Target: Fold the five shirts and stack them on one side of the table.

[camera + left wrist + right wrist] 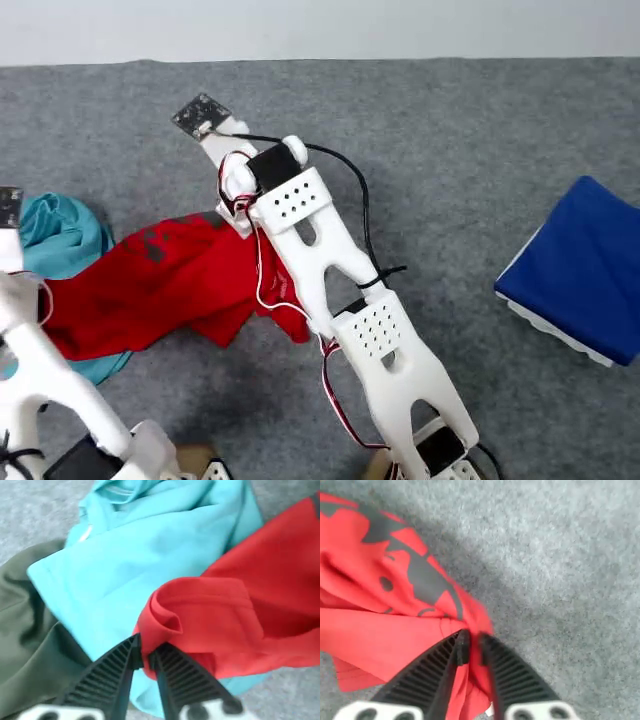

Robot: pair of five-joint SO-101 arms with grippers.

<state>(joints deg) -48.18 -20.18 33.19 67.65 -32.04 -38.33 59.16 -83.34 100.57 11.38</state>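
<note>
A red shirt (160, 285) with a dark print is stretched across the left of the grey table between both arms. My right gripper (470, 647) is shut on its edge near the print; in the high view this arm (300, 215) holds the shirt's upper right end. My left gripper (145, 655) is shut on a folded red hem (200, 615) over a turquoise shirt (145, 545). The turquoise shirt (60, 235) lies under the red one at the far left. An olive shirt (25, 645) lies beside it. A folded blue shirt (585, 265) rests on a white one at the right.
Grey carpet-like cover (450, 150) spans the table. The right arm's cables (350, 180) hang over the middle. The left arm's white body (40, 370) stands at the lower left. Open surface lies between the red shirt and the folded stack.
</note>
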